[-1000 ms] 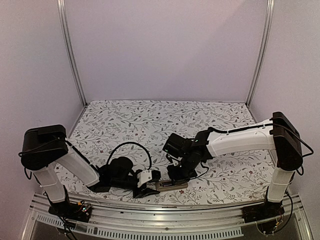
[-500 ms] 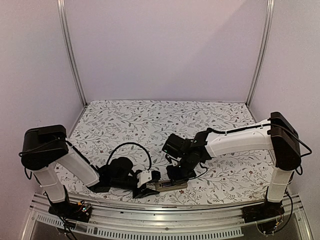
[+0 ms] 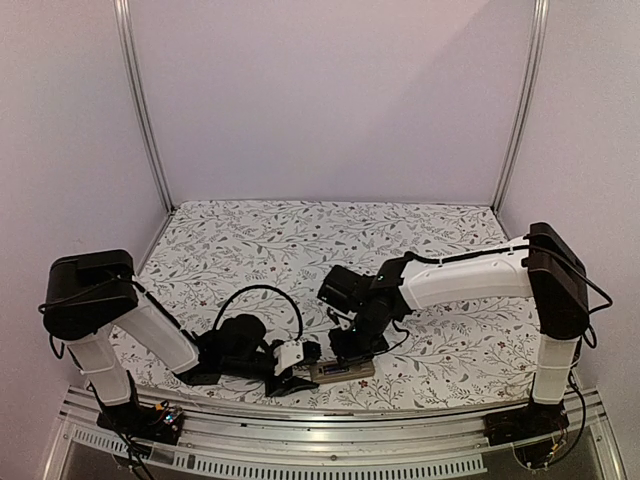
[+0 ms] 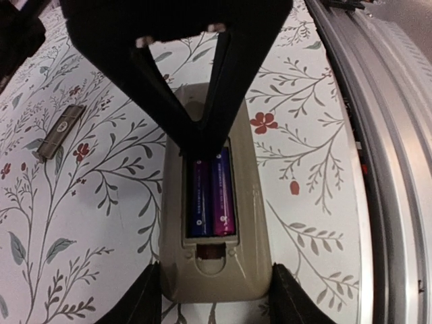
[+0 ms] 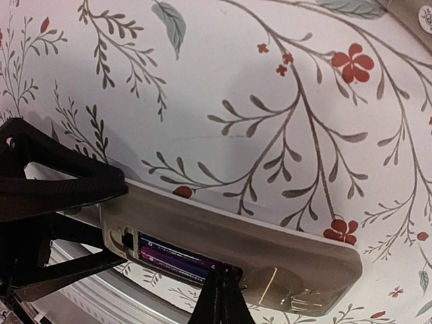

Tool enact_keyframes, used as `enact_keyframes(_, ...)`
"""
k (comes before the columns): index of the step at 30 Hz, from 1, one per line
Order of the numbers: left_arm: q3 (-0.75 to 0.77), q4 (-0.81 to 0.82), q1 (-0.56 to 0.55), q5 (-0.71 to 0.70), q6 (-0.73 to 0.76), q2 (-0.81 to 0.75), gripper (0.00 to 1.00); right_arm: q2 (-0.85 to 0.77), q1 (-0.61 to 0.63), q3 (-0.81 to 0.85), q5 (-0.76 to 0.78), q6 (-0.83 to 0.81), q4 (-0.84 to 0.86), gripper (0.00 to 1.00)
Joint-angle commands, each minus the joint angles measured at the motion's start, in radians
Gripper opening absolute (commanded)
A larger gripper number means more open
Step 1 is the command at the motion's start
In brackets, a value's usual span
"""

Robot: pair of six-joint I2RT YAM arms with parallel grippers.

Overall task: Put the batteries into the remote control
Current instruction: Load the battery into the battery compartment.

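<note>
The remote control (image 4: 212,270) lies back-up on the floral table near the front edge, greyish-tan, with its recess open. Two batteries (image 4: 212,196), one blue and one magenta, lie side by side inside the recess. My left gripper (image 4: 214,297) is shut on the remote's near end, one finger against each side. My right gripper (image 5: 221,297) is shut with nothing held, its joined tips pressing down on the far end of the batteries (image 5: 172,260). From above, the remote (image 3: 352,370) shows between the left gripper (image 3: 300,375) and the right gripper (image 3: 345,352).
A small flat tan strip (image 4: 61,131) lies loose on the table behind the remote. The metal front rail (image 4: 385,135) runs close along the remote's front side. Walls with aluminium posts (image 3: 140,110) enclose the table.
My right arm has shifted slightly left over the remote and its jaws have closed the last bit. The left arm and the remote have not moved.
</note>
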Motion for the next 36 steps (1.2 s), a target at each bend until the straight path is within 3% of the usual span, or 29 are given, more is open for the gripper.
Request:
enact_keyframes(1,0.012,0.048,-0.004,0.020,-0.021,0.021,0.27,0.117,0.034,0.012,0.016,-0.044,0.031,0.00)
enact_keyframes(15,0.007,0.049,0.005,0.022,-0.039,0.016,0.24,0.070,0.010,-0.043,0.022,-0.036,0.060,0.00)
enact_keyframes(28,0.009,0.024,0.003,0.028,-0.004,-0.006,0.34,-0.246,-0.079,-0.185,-0.014,-0.139,0.355,0.03)
enact_keyframes(31,0.013,0.003,0.005,0.039,0.031,-0.015,0.47,-0.293,-0.123,-0.205,-0.005,-0.168,0.352,0.12)
enact_keyframes(33,0.015,-0.015,0.010,0.052,0.070,-0.028,0.58,-0.312,-0.168,-0.210,0.007,-0.193,0.345,0.26)
enact_keyframes(34,0.015,-0.023,0.015,0.057,0.091,-0.032,0.63,-0.319,-0.194,-0.207,0.009,-0.210,0.344,0.36)
enact_keyframes(36,0.015,-0.049,0.026,0.067,0.137,-0.048,0.74,-0.325,-0.245,-0.194,-0.009,-0.314,0.342,0.67)
